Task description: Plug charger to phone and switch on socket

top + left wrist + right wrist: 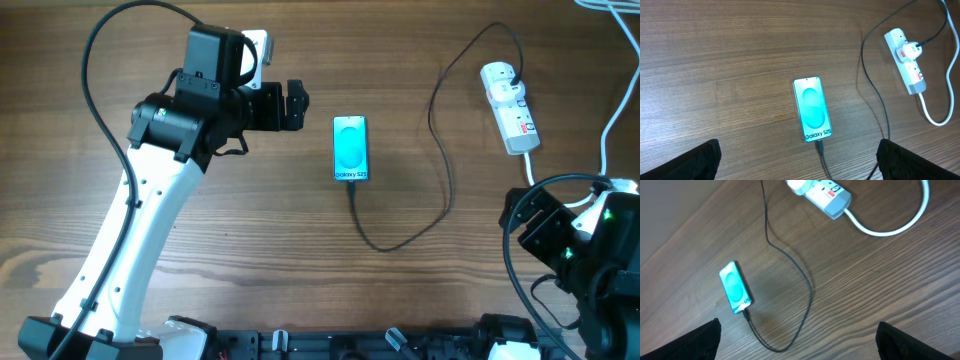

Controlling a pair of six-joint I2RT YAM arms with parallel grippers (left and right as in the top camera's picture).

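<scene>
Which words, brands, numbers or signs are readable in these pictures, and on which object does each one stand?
"Galaxy S25": on the lit screen of the phone, at the end where the black charger cable meets it.
Socket: red marks and tiny print beside its switches, too small to read.
No other text shows on the table or the arms.

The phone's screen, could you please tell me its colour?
Teal and white; the phone shows best in the left wrist view.
</scene>
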